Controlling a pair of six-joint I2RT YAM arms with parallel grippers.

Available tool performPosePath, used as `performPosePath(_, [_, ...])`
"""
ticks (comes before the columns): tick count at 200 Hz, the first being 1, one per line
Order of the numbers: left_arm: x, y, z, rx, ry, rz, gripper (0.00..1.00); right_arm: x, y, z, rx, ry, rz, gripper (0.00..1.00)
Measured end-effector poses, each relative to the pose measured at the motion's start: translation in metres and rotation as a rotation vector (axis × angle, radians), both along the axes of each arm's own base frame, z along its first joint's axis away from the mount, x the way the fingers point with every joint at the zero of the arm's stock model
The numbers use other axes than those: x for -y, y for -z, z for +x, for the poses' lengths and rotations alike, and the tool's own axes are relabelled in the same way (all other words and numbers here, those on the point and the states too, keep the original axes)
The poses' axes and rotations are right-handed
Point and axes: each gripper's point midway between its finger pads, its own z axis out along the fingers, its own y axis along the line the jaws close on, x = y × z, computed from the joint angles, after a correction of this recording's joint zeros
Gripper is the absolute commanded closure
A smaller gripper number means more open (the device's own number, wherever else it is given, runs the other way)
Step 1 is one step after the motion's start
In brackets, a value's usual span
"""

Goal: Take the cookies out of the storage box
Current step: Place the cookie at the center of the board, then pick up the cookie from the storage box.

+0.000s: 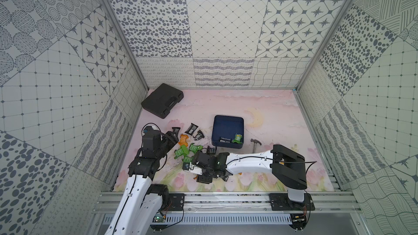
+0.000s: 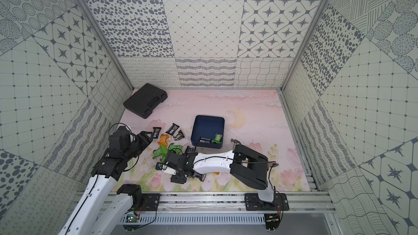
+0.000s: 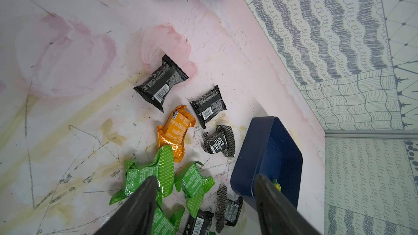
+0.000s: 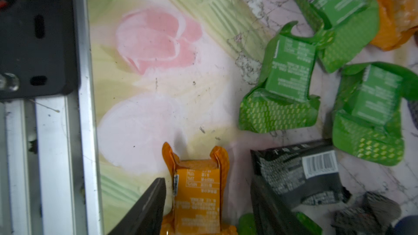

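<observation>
To empty the shallow navy-blue square storage box (image 1: 228,124), where few are left, most crinkly green, orange and black cookie packets (image 1: 187,150) are spread beside it on the pink flower-printed tabletop (image 1: 271,114). An orange packet (image 4: 196,195) is straddled, ungripped, by the parted right gripper (image 4: 208,178); the left gripper (image 3: 205,177) is held wide, empty, within grey-patterned walls (image 1: 226,30).

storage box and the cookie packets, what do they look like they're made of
The storage box looks like hard plastic, perhaps coated metal: smooth navy walls, rounded corners, a soft satin sheen. The cookies, such as the green packet, are wrapped in thin glossy film, plastic or foil-lined: it crinkles, catches highlights and has crimped ends.
</observation>
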Motion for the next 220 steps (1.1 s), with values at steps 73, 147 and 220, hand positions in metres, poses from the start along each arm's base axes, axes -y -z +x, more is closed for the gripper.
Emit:
performPosePath(73, [0.036,-0.031,0.024,0.089,0.221,0.001,0.32,0.046,-0.135,0.094,0.006,0.446,0.401,0.36])
performPosePath(147, [0.134,-0.058,0.034,0.155,0.64,0.144,0.32,0.177,-0.121,0.171,-0.107,1.03,0.436,0.37])
performPosePath(220, [0.26,-0.017,0.025,0.028,0.973,0.264,0.32,0.271,-0.089,0.178,-0.228,1.414,0.391,0.4])
